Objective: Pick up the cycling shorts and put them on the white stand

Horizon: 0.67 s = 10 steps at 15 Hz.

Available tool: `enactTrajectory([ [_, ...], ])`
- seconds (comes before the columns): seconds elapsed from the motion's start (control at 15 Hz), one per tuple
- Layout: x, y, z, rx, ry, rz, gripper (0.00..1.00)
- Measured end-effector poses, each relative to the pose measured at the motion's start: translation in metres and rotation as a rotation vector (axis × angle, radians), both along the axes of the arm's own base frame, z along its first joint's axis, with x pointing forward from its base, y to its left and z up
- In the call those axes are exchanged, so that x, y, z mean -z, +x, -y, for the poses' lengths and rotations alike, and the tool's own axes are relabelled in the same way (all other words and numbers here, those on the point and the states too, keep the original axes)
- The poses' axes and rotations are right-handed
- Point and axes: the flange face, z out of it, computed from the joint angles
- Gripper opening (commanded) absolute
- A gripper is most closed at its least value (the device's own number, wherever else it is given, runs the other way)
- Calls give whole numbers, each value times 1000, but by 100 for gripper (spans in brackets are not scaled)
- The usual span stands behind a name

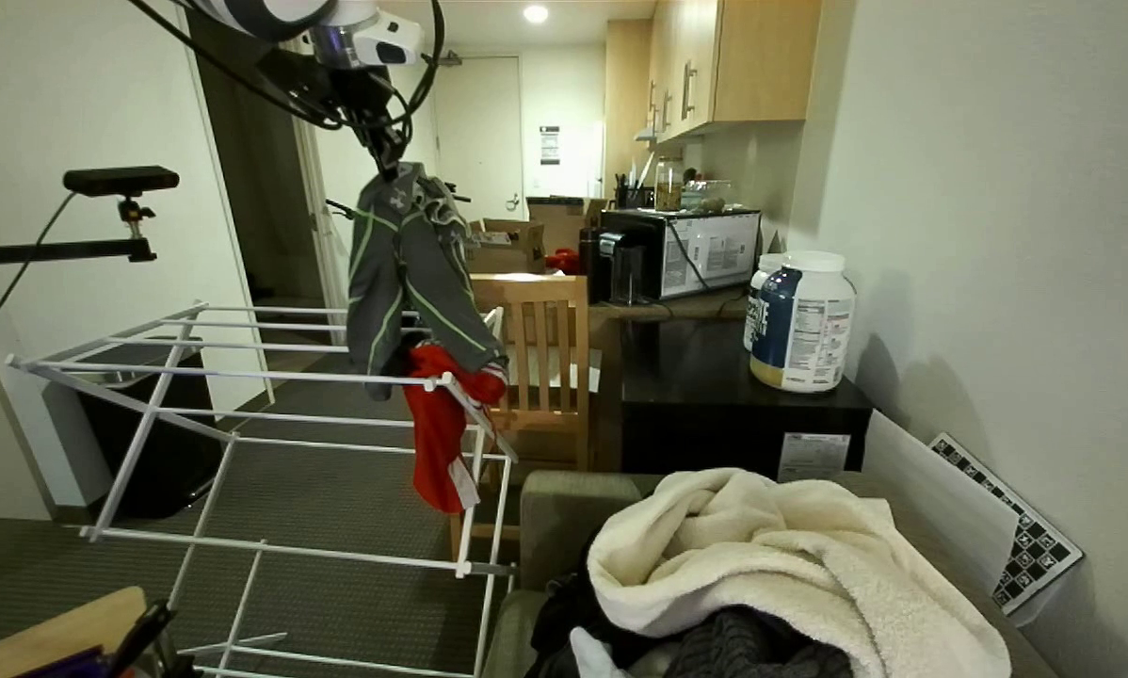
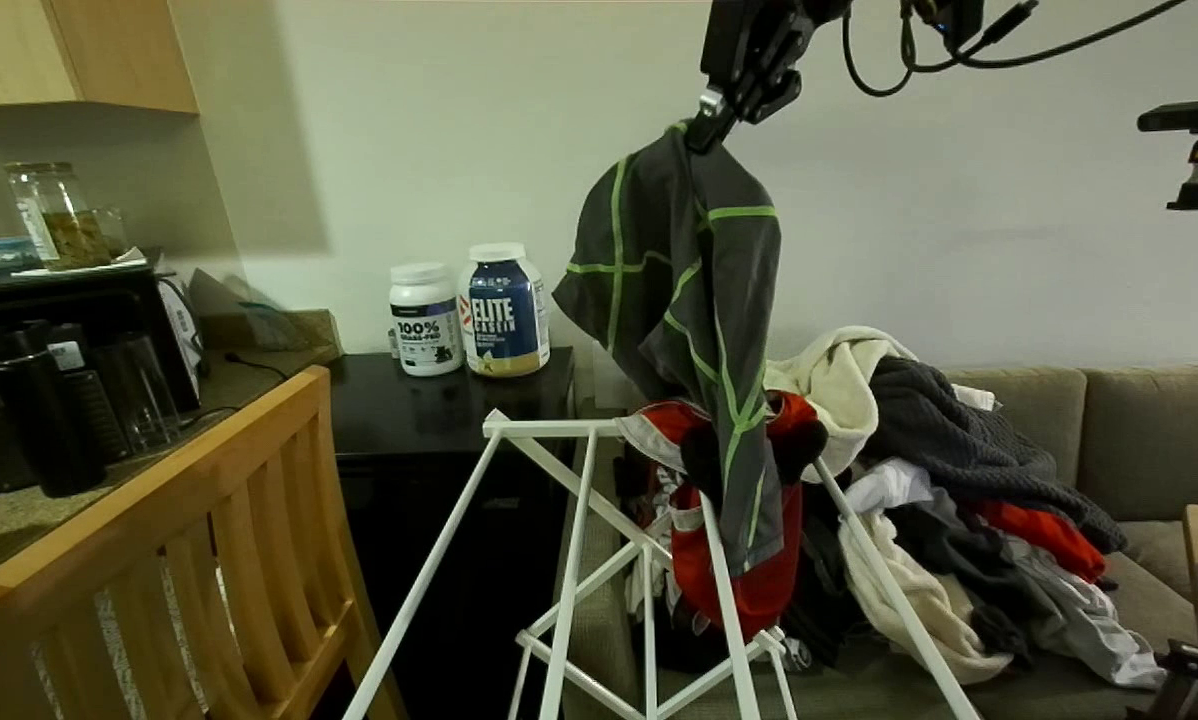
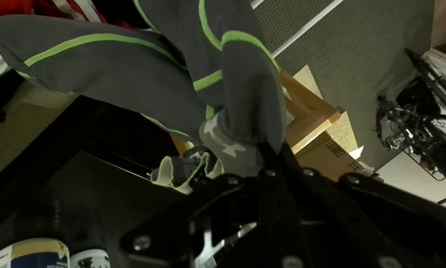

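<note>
Our tool [image 2: 705, 134] pinches the gray shorts [image 2: 689, 320] up by the waist. They hang long and straight below it, legs dangling past the top of the white stand [image 2: 549, 429], so we should likely go down next.

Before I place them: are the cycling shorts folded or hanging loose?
Hanging loose, not folded: the tool pinches the gray cycling shorts at the top, and they drape down below it in both exterior views.

You have the grey, lime-seamed cycling shorts [image 2: 654, 240] hanging creased, legs downward, at one end of the unfolded white clothes drying rack [image 2: 572, 560]; contact with it is unclear.
</note>
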Motion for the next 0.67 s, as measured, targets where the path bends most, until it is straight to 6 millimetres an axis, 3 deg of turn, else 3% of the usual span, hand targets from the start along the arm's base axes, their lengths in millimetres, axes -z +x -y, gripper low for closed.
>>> enactTrajectory([
  [0.67,0,20,-35,-6,47,99,1],
])
